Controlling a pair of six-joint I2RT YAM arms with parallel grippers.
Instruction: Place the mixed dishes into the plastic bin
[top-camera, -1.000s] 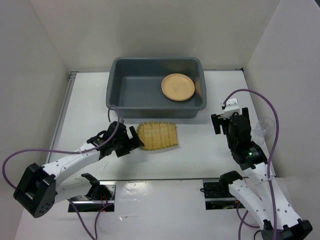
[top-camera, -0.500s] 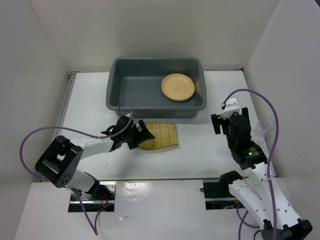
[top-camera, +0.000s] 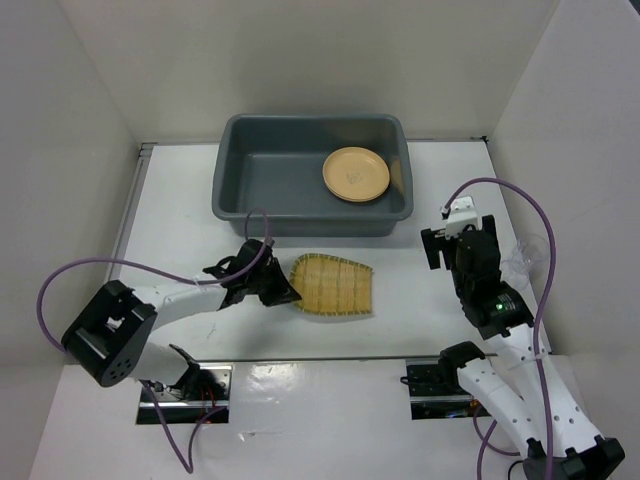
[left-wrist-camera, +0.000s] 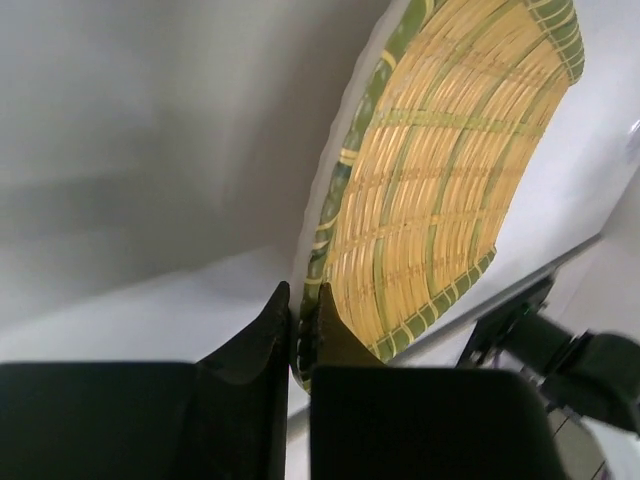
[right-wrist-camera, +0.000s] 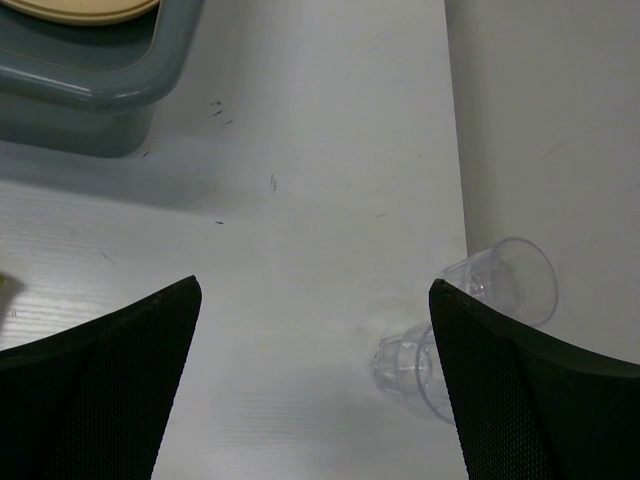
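The tan woven tray (top-camera: 338, 285) lies on the white table in front of the plastic bin (top-camera: 300, 222). My left gripper (top-camera: 284, 293) is shut on its left rim. In the left wrist view the fingers (left-wrist-camera: 303, 330) pinch the green-edged rim of the tray (left-wrist-camera: 440, 170). One yellow-orange plate (top-camera: 356, 174) rests inside the bin at the right. My right gripper (top-camera: 458, 242) hangs open over the table right of the bin, nothing between its fingers (right-wrist-camera: 315, 400). The clear cup (right-wrist-camera: 405, 362) lies on its side just inside the right finger, by the wall.
A second clear cup-like shape (right-wrist-camera: 508, 278) sits against the right wall behind the cup. The bin's near right corner (right-wrist-camera: 120, 90) shows in the right wrist view, with the plate's edge (right-wrist-camera: 80, 8) above it. White walls close in the table on three sides.
My left gripper reached the tray's left edge and shut on it. The tray has shifted to the right and a little nearer. The right arm has not moved.
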